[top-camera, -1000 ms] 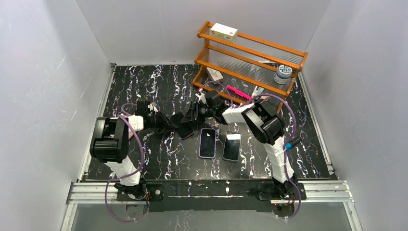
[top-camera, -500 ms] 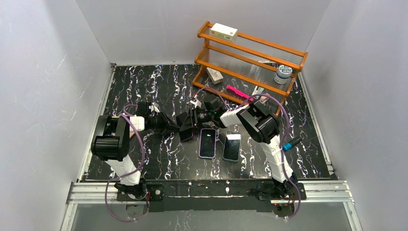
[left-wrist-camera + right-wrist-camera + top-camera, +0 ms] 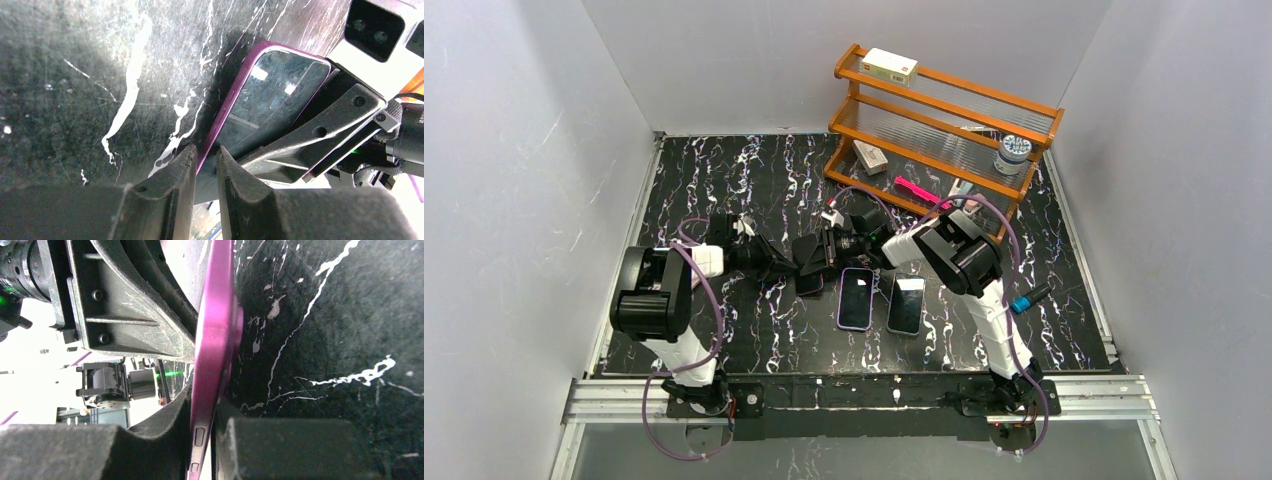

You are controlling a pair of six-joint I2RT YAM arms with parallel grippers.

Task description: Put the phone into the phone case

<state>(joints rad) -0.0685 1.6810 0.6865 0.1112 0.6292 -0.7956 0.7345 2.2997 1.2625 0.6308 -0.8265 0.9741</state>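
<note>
So both arms meet mid-table over the black marble table [image 3: 724, 170], each pinching the same purple phone [image 3: 270, 95]. The left gripper [image 3: 205, 162] has its fingers nearly together on one bottom corner, and the right gripper [image 3: 202, 432] is clamped on the edge with the side buttons. I honestly can't tell if that purple rim is a case or the phone's own body. Two more handsets [image 3: 855, 297] [image 3: 906, 304] lie flat side by side just nearer the bases, and a wooden shelf [image 3: 944, 110] sits at the back right.

Three phones [image 3: 855, 297], one shelf [image 3: 944, 110]
</note>
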